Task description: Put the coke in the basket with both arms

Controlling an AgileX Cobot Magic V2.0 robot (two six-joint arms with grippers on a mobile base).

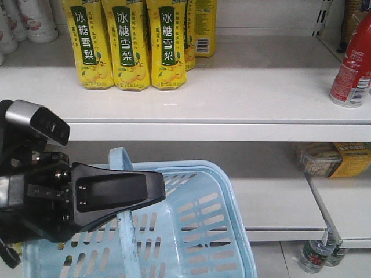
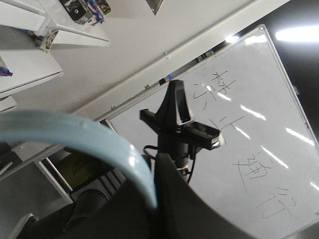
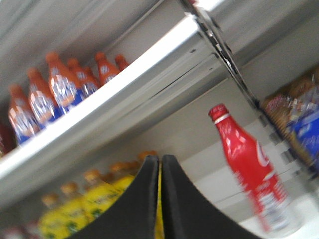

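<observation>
The coke [image 1: 352, 63], a slim red metal bottle, stands at the right end of the white shelf [image 1: 232, 98]. In the right wrist view the coke [image 3: 249, 169] is to the right of my right gripper [image 3: 160, 158], which is shut with nothing held and apart from the bottle. The light blue basket [image 1: 232, 214] hangs below the shelf at the lower left. My left gripper [image 1: 124, 197] is shut on the basket's handle [image 1: 125, 237]. In the left wrist view the handle [image 2: 75, 132] curves into the black jaws of my left gripper [image 2: 157, 199]. The right gripper is out of the front view.
Yellow pear-drink bottles [image 1: 124, 46] stand at the shelf's back left, white bottles [image 1: 29, 20] beside them. Orange-capped bottles [image 3: 55, 89] fill the shelf above. Packaged food [image 1: 330, 159] lies on the lower shelf; water bottles [image 1: 316, 255] stand on a white shelf below by a shelf post [image 1: 324, 214].
</observation>
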